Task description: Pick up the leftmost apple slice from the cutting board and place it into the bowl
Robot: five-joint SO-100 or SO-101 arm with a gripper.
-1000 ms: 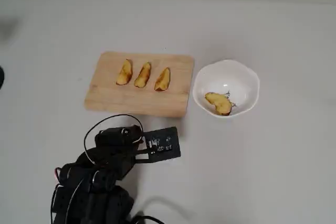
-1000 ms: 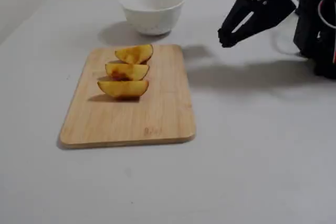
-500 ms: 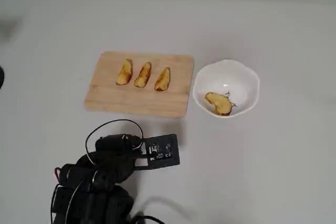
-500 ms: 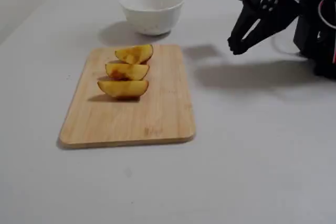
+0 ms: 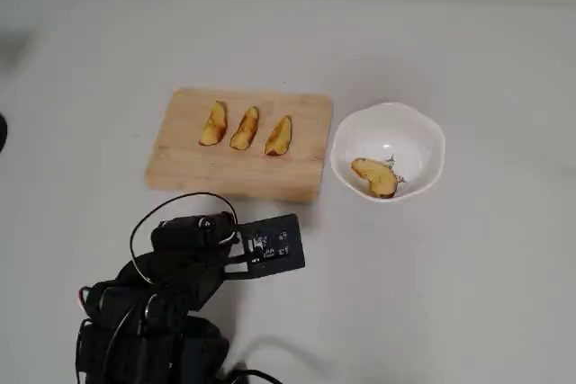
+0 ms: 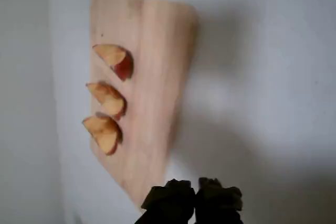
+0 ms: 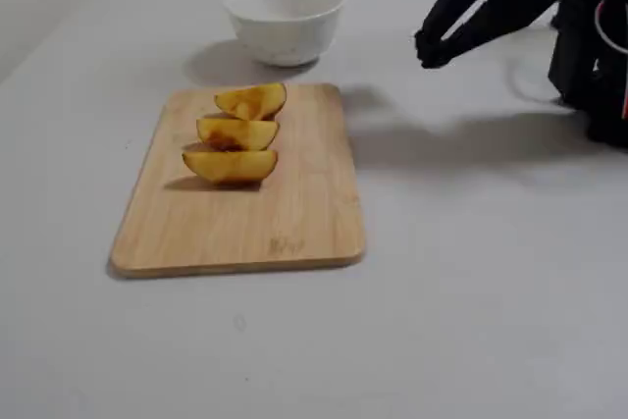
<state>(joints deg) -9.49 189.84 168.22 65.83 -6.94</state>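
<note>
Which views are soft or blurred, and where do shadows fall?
Wrist view: softest; the cutting board has smeared edges and the apple slices lack crisp detail, with a broad grey shadow to its right. Fixed view: fairly sharp; the arm's shadow lies on the table right of the board. Overhead view: even, flat light; the bowl shows no harsh glare.

Cutting board [image 5: 198, 168] pale wood, matt; bowl [image 5: 423, 132] glossy white.
</note>
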